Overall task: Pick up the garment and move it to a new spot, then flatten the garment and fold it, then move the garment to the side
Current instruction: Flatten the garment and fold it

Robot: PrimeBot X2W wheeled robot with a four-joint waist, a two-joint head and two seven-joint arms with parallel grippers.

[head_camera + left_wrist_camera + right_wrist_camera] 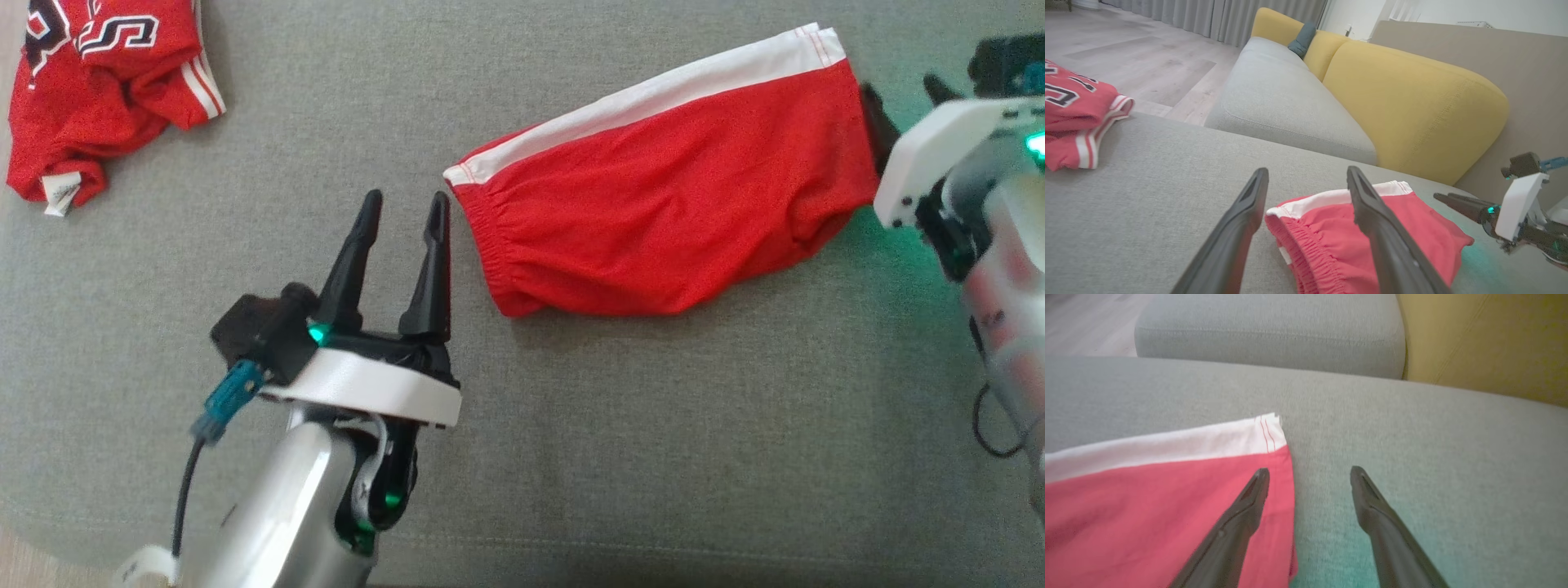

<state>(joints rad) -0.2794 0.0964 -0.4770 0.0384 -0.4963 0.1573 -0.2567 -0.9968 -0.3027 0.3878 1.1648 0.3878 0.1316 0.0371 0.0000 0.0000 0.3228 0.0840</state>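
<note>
Both spread, empty. Left gripper just beside waistband of red shorts; right gripper straddles hem. Fabric looks light, floppy, probably slick — pinch both end corners.

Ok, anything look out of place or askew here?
The folded red shorts lie slanted on the grey cushion, lower edge puffed, not flat. A red jersey sits crumpled at the cushion's far-left corner.
</note>
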